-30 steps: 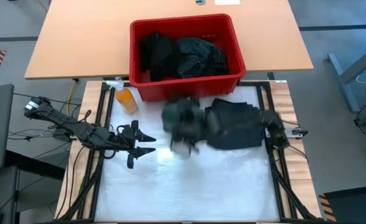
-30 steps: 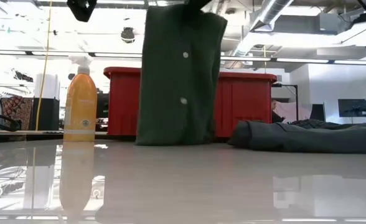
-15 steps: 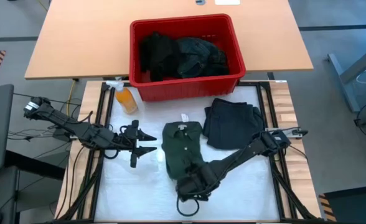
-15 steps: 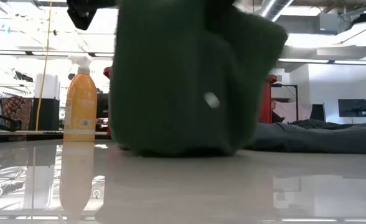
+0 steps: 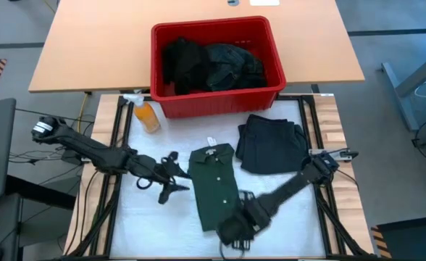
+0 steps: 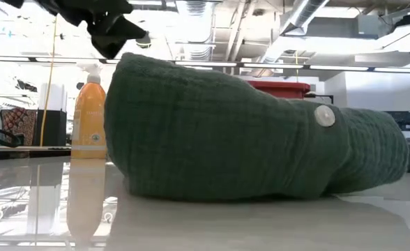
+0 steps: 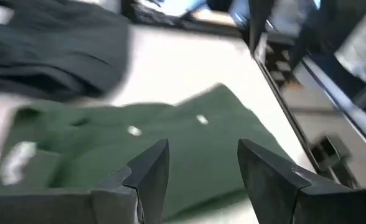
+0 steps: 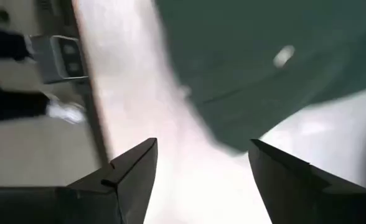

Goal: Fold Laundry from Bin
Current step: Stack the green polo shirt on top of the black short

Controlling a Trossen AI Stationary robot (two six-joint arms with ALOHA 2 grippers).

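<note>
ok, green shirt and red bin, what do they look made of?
Green shirt: soft woven cloth, likely cotton gauze; the low view shows a crinkled, matte weave and a pale, probably plastic, button. Red bin: looks like rigid moulded plastic, with a thick, even rim and uniform colour.

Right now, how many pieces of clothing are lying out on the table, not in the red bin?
2: a green shirt laid flat in the middle and a dark folded garment to its right. More clothes remain piled in the bin.

Robotics lab or workshop — exposed ceiling ducts (image 6: 309,17), strip lights, grey floor (image 5: 401,29); cabling
</note>
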